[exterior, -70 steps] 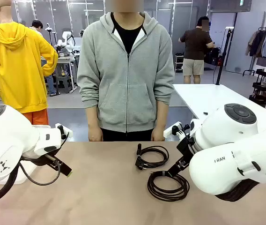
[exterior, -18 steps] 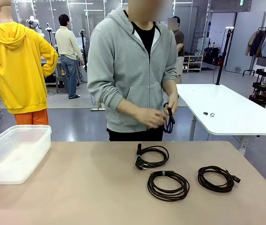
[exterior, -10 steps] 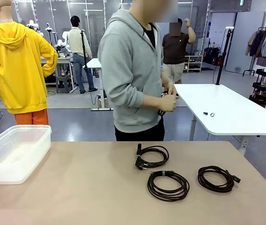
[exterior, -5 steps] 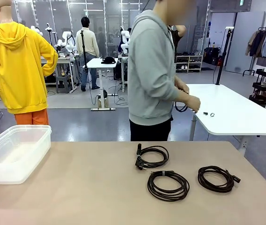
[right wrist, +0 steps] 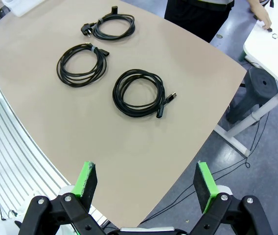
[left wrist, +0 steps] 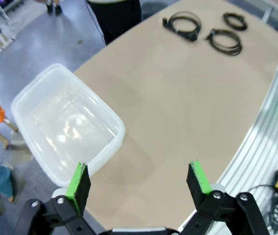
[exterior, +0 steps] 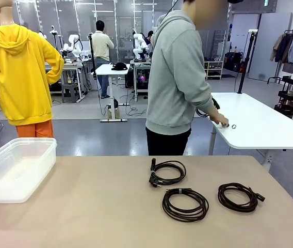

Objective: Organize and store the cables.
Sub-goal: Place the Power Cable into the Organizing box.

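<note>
Front view: three cables (exterior: 185, 217) on tan table (exterior: 84, 206), each a tied black coil, all right of centre and apart from one another; far coil (exterior: 182, 174) toward the person's side, plug at its left; middle coil (exterior: 165, 205) just nearer the robot; right coil (exterior: 238, 208) beside it, toward the table's right edge. Clear plastic tub (exterior: 12, 188) at far left of table, well apart from the coils. Person (exterior: 180, 77) in grey hoodie side-on, facing white side table (exterior: 262, 132), hand (exterior: 220, 120) on its top, dark cord (exterior: 203, 112) looped at that hand. Left wrist view: left gripper (left wrist: 138, 169) with jaws spread wide, nothing held, high above table beside tub. Right wrist view: right gripper (right wrist: 145, 169) likewise spread wide and empty, above table's near edge, right coil closest
</note>
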